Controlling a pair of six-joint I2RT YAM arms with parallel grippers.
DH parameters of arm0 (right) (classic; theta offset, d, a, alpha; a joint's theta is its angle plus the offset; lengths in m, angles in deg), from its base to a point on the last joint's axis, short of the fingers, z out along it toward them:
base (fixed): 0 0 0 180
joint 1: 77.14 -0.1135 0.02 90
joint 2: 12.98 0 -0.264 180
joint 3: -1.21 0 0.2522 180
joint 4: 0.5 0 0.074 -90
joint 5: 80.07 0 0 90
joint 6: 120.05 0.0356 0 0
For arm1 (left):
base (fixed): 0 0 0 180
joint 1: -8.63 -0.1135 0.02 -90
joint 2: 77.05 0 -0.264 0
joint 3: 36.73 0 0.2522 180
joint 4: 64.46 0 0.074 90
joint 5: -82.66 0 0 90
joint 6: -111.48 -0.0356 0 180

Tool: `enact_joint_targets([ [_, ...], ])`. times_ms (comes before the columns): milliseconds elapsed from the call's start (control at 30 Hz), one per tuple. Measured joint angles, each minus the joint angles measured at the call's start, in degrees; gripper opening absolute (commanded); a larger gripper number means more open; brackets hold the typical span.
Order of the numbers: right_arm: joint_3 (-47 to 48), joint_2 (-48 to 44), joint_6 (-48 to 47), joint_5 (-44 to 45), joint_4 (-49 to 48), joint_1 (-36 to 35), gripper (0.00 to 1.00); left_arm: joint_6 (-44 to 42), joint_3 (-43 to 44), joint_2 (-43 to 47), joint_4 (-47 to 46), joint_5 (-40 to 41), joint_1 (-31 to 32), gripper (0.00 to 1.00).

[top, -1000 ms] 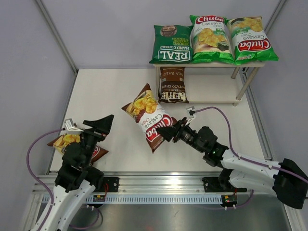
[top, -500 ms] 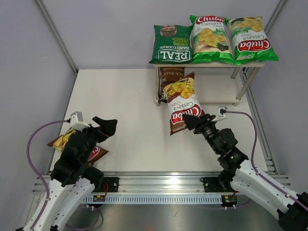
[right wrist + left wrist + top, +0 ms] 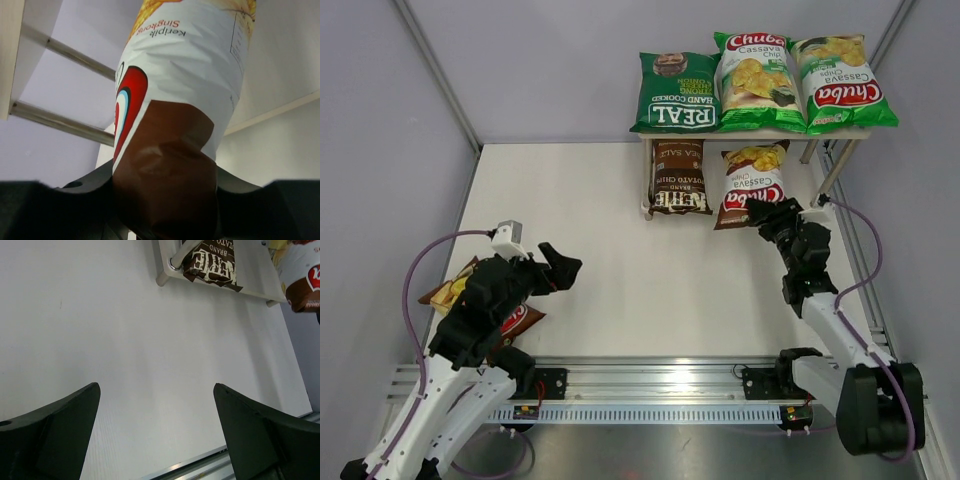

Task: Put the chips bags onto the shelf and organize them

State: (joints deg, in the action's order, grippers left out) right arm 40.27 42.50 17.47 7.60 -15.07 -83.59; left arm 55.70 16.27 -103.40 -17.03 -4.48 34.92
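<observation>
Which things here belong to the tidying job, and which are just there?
Job: dark green REAL bag, two light green Chuba bags, dark brown Kettle bag, two brown-red Chuba bags (one in right gripper), beige two-tier shelf.
Just there: white tabletop, silver rail, purple cables.

Three bags (image 3: 757, 68) atop shelf (image 3: 798, 176), Kettle bag (image 3: 680, 177) beneath.

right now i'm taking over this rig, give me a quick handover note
Left tool: open, empty.
Right tool: shut on a glossy brown-red Chuba chips bag, roughly flat at the lower tier of the beige two-tier shelf, beside the dark brown Kettle bag.
Done: dark green REAL bag, two light green Chuba bags on top tier.
Left: release this bag; shelve the second brown-red Chuba bag, on the table under the left arm.
</observation>
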Motion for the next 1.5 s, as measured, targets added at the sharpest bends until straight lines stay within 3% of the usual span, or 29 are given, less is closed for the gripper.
enact_joint_targets([
  [233,3.93,19.02,4.07,-19.12,-15.08,13.51,0.17,-3.02,0.0,-0.02,0.66,-3.91,0.0,0.99],
  [533,5.33,34.12,7.04,-28.44,-27.5,15.96,0.2,-4.87,0.39,-0.02,0.94,-5.99,0.0,0.99],
  [900,5.75,47.17,9.68,-27.52,-40.74,15.96,0.29,-5.77,0.92,-0.02,1.03,-6.36,0.0,0.99],
  [1500,15.78,56.57,10.03,-19.76,-40.94,13.2,0.37,-6.16,0.94,-1.07,1.57,-6.29,0.0,0.99],
])
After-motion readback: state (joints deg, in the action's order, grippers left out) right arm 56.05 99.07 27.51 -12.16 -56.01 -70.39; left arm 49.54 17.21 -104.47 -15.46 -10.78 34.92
